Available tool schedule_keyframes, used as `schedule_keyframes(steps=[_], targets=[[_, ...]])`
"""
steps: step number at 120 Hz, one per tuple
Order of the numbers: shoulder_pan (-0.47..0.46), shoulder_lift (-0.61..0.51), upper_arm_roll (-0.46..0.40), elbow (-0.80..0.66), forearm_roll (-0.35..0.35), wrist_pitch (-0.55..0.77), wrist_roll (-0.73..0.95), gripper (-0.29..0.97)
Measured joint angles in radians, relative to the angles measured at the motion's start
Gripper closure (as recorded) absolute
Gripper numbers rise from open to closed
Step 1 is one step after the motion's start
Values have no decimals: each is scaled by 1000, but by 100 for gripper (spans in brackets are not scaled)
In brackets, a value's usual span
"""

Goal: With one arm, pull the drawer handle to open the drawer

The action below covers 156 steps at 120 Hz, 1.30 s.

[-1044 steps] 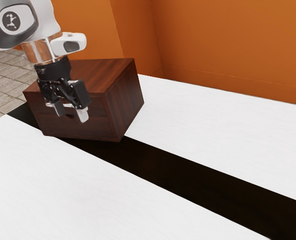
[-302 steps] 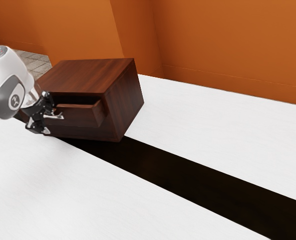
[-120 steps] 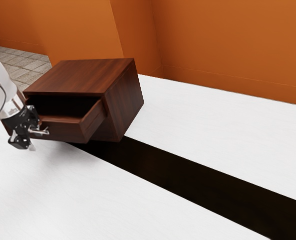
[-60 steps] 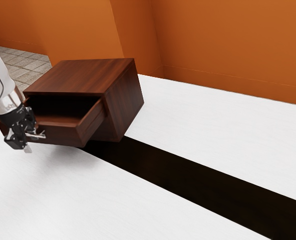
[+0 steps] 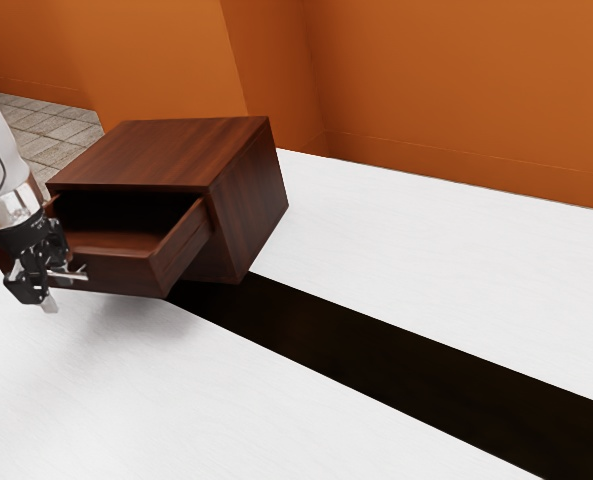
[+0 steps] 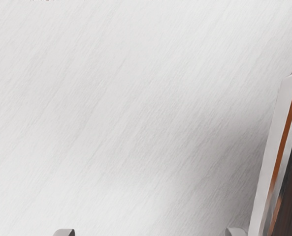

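Dark wooden drawer (image 5: 126, 258) standing pulled out of its cabinet (image 5: 186, 165) at the white worktop's (image 5: 426, 250) far corner, black pincer (image 5: 34, 292) hanging wide open, holding nothing, silver handle (image 6: 278, 162) sitting just beside one fingertip (image 6: 233, 232).

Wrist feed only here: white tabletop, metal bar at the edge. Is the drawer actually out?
Observer: Yes. The drawer is pulled well out of the cabinet, with the dark cavity above it exposed.
Operator: Where's the hand relative to it?
Observer: The hand is at the drawer's front, beside the handle, low over the table.
Operator: What's around the cabinet?
Observer: A black strip crosses the white table and the cabinet sits on it. An orange wall stands behind.
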Motion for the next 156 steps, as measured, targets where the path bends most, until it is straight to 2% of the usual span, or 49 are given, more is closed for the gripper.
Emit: schedule_keyframes(steps=[89, 143, 156], targets=[[-31, 4, 5, 77, 21, -85, -18, 28], [-31, 6, -18, 165, 20, -178, -31, 36], [-66, -2, -30, 187, 20, -216, -45, 35]])
